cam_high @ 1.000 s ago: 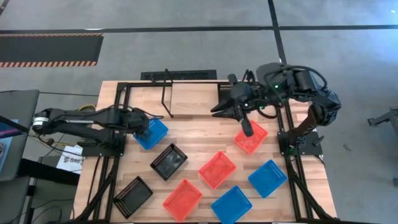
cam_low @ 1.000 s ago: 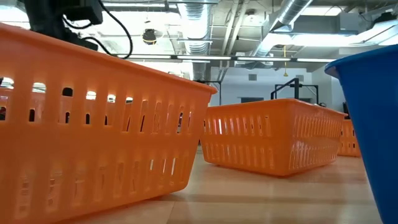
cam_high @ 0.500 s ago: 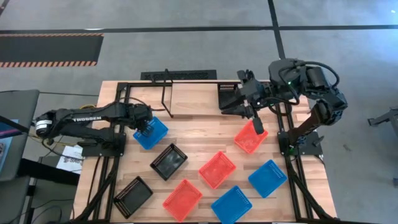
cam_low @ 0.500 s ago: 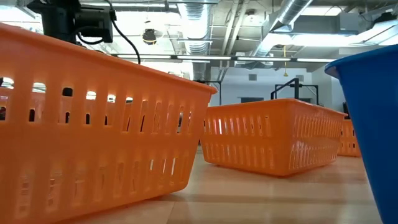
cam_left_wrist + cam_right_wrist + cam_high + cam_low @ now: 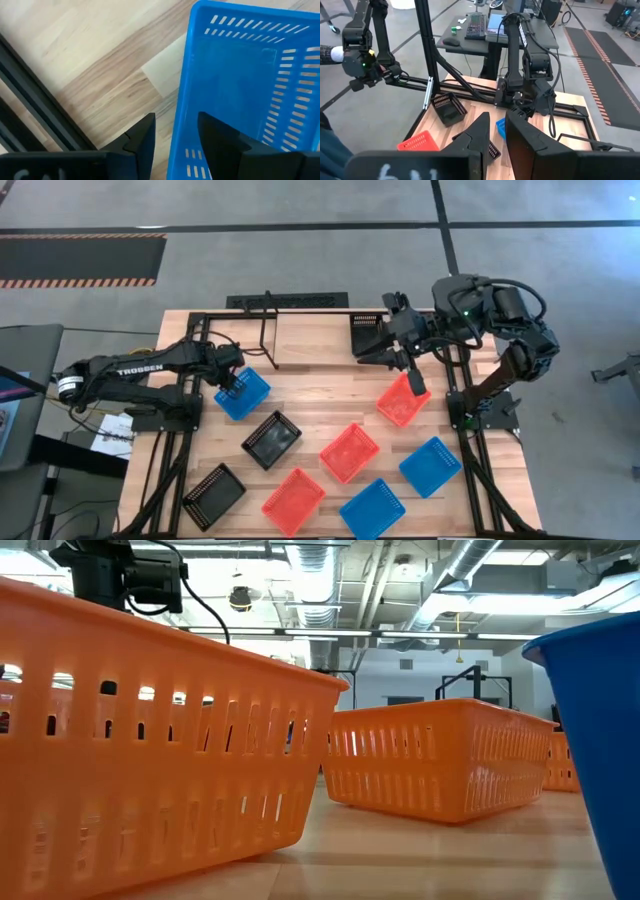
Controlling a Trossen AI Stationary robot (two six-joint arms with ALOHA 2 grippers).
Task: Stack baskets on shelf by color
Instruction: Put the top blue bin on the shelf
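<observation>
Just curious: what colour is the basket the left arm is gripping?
Blue basket, with slotted sides; clearest in the left wrist view.

baskets (image 5: 349, 452): blue, black, red-orange; scattered on table | shelf (image 5: 310, 340): far edge

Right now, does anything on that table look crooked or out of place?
No red-orange basket is tipped up on edge; they lie flat like the rest. The left pincer straddles the wall of a blue basket. The other baskets lie scattered at odd angles, none damaged.
</observation>
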